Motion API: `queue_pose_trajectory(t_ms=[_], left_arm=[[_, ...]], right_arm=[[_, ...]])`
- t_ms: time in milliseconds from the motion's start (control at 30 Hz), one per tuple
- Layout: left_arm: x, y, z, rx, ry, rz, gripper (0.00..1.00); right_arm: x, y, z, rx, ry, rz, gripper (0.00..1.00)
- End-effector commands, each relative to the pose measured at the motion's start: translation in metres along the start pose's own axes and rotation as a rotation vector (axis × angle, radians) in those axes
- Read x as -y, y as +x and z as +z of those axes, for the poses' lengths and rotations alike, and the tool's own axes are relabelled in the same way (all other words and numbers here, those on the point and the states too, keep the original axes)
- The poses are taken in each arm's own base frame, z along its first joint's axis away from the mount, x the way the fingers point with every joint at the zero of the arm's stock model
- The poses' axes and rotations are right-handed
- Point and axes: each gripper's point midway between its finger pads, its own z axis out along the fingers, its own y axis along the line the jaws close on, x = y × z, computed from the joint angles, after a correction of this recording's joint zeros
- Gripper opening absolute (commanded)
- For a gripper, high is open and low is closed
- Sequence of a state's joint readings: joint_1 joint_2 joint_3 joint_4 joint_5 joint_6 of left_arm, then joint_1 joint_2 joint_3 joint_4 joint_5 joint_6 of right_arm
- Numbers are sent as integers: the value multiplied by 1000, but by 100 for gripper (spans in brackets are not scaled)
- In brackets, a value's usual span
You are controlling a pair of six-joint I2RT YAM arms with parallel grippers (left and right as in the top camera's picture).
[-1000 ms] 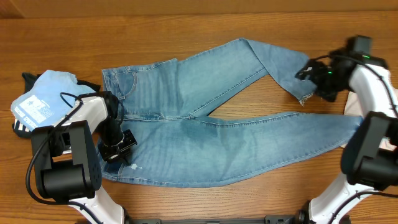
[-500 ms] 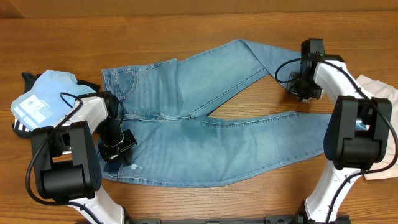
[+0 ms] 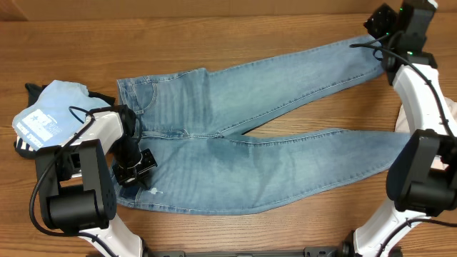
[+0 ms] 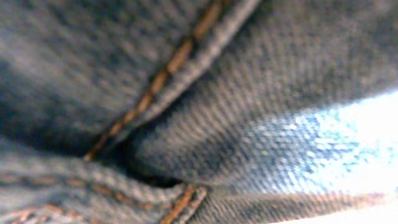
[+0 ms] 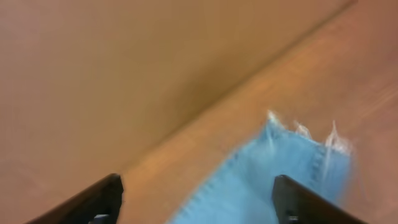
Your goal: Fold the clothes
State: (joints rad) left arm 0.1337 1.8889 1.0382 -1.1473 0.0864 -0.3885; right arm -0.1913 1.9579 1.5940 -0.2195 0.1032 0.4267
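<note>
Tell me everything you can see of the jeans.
The jeans are light-blue denim with tan stitching, lying flat on the wooden table, waist left, legs running right in a narrow V. The upper leg reaches the far right corner; its frayed hem shows between the open fingers of the right gripper. The left gripper rests on the waist end; the right arm covers the lower leg's end.

We hold our left arm (image 3: 100, 130) folded close to its base, and our left pincer (image 3: 136, 168) points down at a slant; we cannot tell how its jaws stand. Our right arm (image 3: 421, 89) is extended far forward, with our right pincer (image 3: 380, 24) at full reach, its fingers (image 5: 93, 202) spread wide apart
</note>
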Motion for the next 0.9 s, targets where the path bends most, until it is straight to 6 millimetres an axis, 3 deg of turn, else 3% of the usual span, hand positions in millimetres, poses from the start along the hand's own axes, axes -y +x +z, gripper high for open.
queue_pose_trajectory(t_ms=[0, 67, 133, 200, 233, 300, 367, 400, 467, 533, 600, 733, 867], left_arm=[[-10, -13, 5, 35, -44, 5, 4], [-8, -17, 2, 49, -39, 24, 4], [-4, -24, -7, 77, -26, 51, 4], [20, -27, -31, 118, 101, 133, 4], [40, -29, -56, 171, 215, 189, 6], [67, -29, -119, 332, 369, 293, 17], [76, -19, -184, 515, 424, 370, 24], [77, -10, -219, 613, 440, 416, 29], [74, 6, -257, 722, 464, 439, 34], [70, 21, -282, 800, 482, 454, 36], [66, 35, -296, 854, 494, 464, 39], [64, 40, -295, 847, 492, 463, 41], [63, 40, -294, 857, 473, 489, 43]], right_arm=[[21, 10, -15, -98, 54, -34, 88], [26, 41, -22, -246, 41, -34, 83], [13, 70, -28, -375, -48, -61, 56], [-7, 97, -25, -455, -126, -68, 19], [-23, 121, -21, -518, -187, -72, 4], [-34, 169, -8, -623, -217, -86, 4], [-48, 216, 7, -704, -264, -103, 4], [-51, 233, 14, -723, -268, -112, 4], [-51, 252, 25, -731, -258, -132, 4], [-32, 257, 39, -698, -152, -148, 4], [17, 240, 58, -608, 45, -168, 4], [93, 196, 73, -539, 173, -52, 4], [128, 186, 69, -558, 218, 2, 4]])
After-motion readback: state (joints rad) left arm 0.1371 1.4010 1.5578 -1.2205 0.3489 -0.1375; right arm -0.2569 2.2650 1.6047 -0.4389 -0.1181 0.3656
